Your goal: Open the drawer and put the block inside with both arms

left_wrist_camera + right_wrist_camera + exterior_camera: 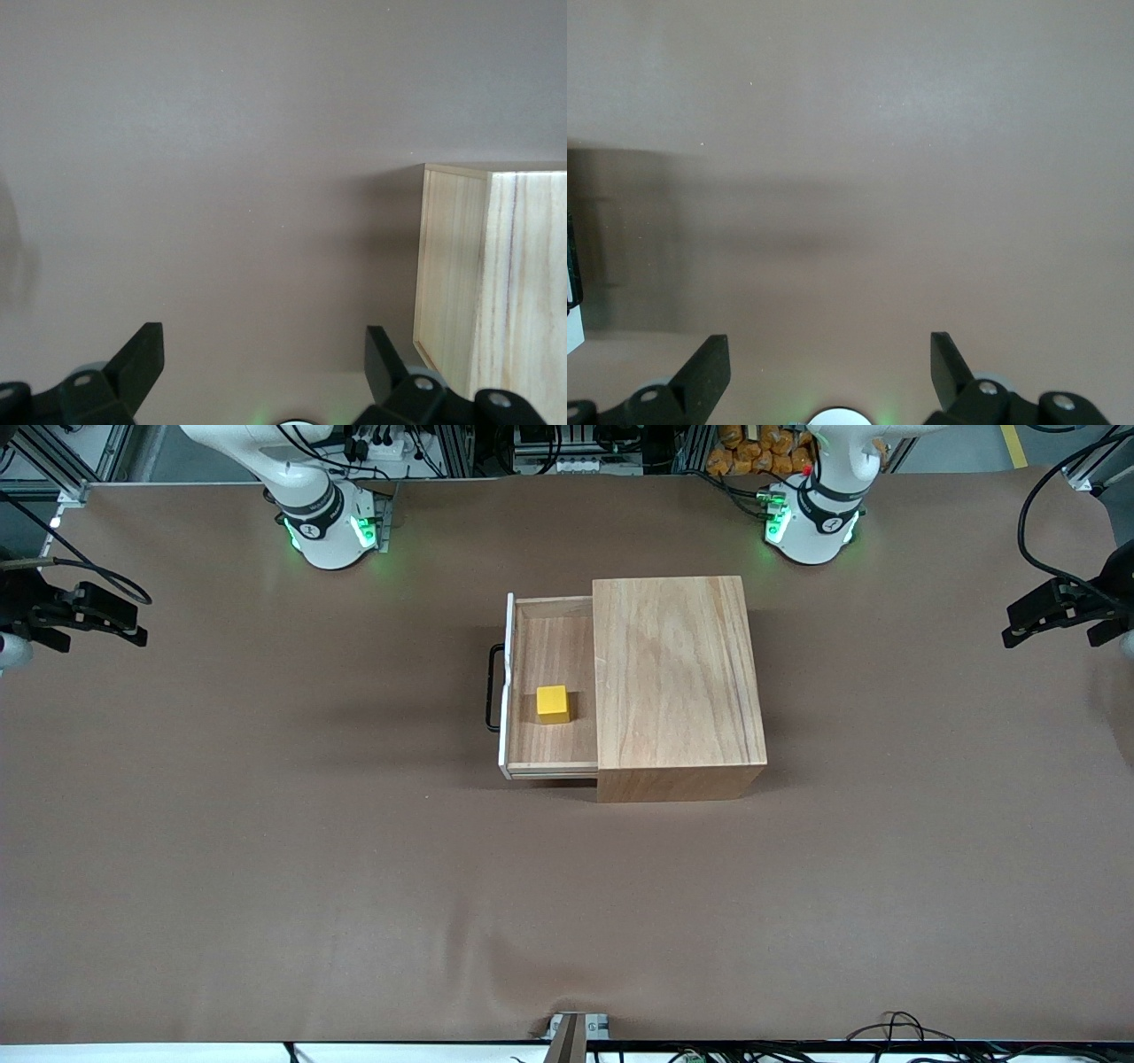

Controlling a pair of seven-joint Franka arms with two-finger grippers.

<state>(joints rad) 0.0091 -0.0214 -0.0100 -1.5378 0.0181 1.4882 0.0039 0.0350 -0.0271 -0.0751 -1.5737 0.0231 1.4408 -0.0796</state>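
The light-wood cabinet [678, 682] stands mid-table with its drawer [549, 638] pulled out toward the right arm's end. The drawer's white front panel [507, 682] carries a black wire handle [492, 688]. The yellow block [553, 703] sits inside the drawer on its floor. My right gripper [133, 627] hangs open and empty over bare table at the right arm's end, and shows open in its wrist view [830, 363]. My left gripper [1019, 624] hangs open and empty over the left arm's end, also open in its wrist view [266, 363]. Both are well away from the cabinet.
The brown table cover [354, 868] spreads wide around the cabinet. The left wrist view shows a cabinet corner [487, 292]. The right wrist view shows a sliver of the white drawer panel [572, 310]. The green-lit arm bases [332, 527] [811, 522] stand along the table's edge.
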